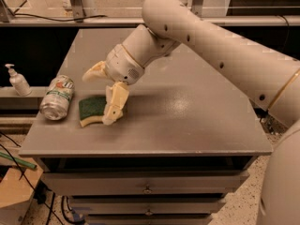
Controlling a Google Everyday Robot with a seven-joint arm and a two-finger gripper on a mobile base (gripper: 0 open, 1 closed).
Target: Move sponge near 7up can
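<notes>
Camera view: sponge [91, 108] lies flat on the worktop [187, 116], green side up, just beside the 7up can [57, 97], which is on its side near the left edge. Claw [97, 99] hangs right over the sponge, fingers spread apart, lower one against the sponge's right end
</notes>
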